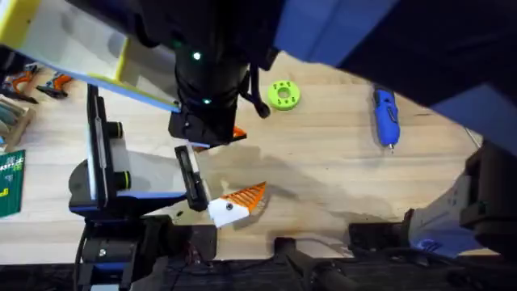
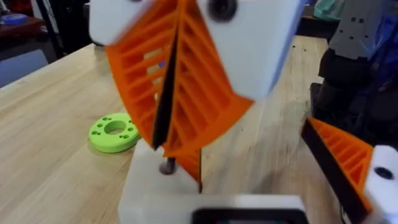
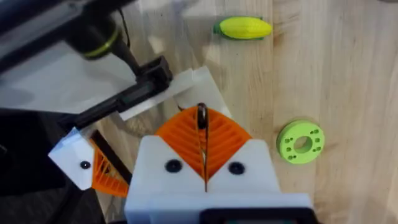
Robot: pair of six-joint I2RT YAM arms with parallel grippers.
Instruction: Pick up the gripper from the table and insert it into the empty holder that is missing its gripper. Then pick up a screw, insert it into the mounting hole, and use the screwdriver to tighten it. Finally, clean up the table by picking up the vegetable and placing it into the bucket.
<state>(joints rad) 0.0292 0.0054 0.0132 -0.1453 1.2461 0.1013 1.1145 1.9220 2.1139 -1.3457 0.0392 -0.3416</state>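
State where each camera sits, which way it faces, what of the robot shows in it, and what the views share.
Overhead: above the bases, looking down and forward at the table; a dark arm looms mid-frame.
Left wrist: low over the table, facing across it; an orange-ribbed gripper, likely the right one, points down close ahead.
Right wrist: high, looking down at the vegetable; the right gripper, shut on the screw, at the bottom.
Shared: the green disc, in all three.

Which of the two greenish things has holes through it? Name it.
The bright green round disc; the oblong yellow-green vegetable has none.
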